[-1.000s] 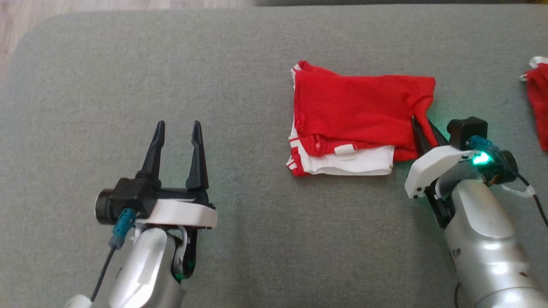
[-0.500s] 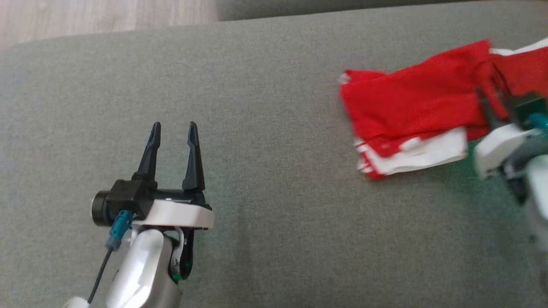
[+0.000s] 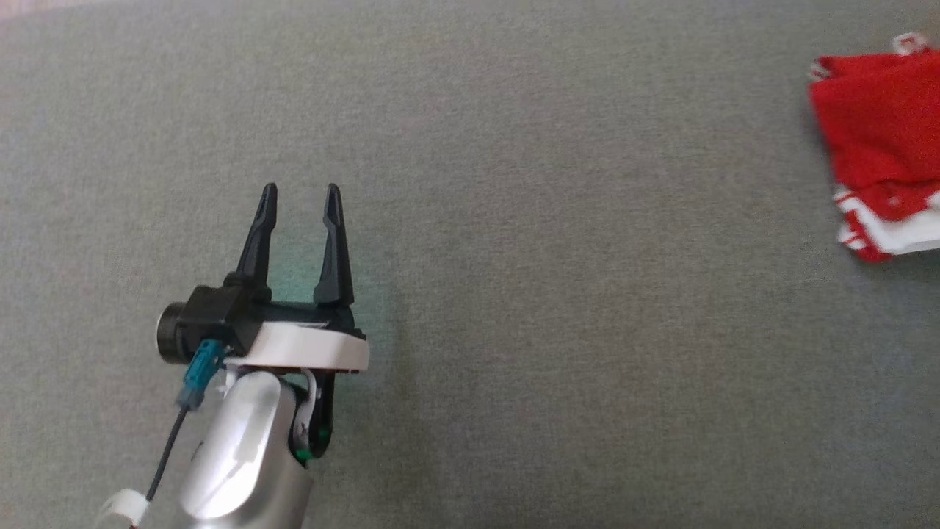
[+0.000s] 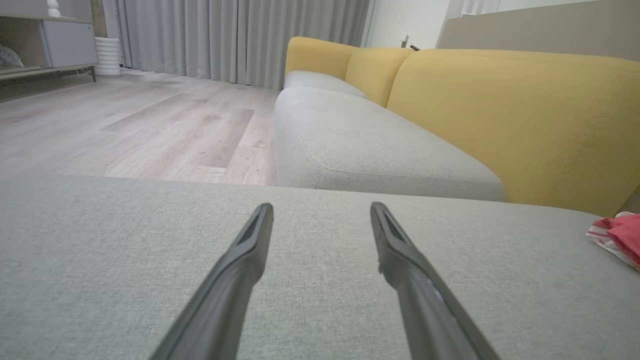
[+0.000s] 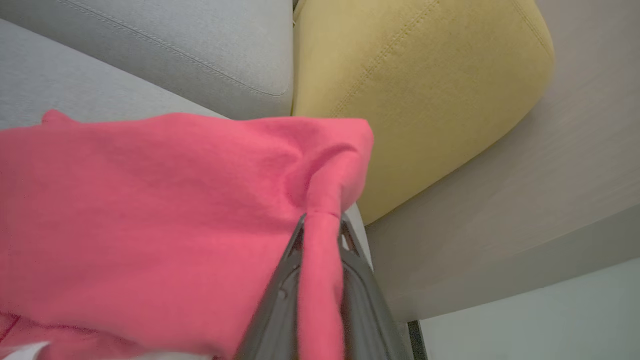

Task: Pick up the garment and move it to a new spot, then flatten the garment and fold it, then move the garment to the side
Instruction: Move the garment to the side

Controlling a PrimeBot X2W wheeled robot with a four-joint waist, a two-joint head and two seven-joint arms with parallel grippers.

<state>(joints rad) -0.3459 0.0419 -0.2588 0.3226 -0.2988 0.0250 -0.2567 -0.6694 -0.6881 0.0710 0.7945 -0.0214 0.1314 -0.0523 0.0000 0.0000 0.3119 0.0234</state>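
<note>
Garment [image 3: 881, 139], folded, red and white, sits far right on grey cushion [image 3: 514, 294]. Right gripper [image 5: 322, 222] is clamped on a red fold of it. Left gripper [image 3: 301, 192] hovers well apart, fingers spread, holding nothing.

Left gripper [image 3: 301, 189] spread wide, empty; right gripper [image 5: 322, 223] clamped on garment [image 5: 150, 200].

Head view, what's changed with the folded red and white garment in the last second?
The folded red-and-white garment has slid toward the robot's right, dragged by the right gripper, still shut on a red corner. The view itself shifted too. The left gripper stays open over the grey fabric cushion.
</note>
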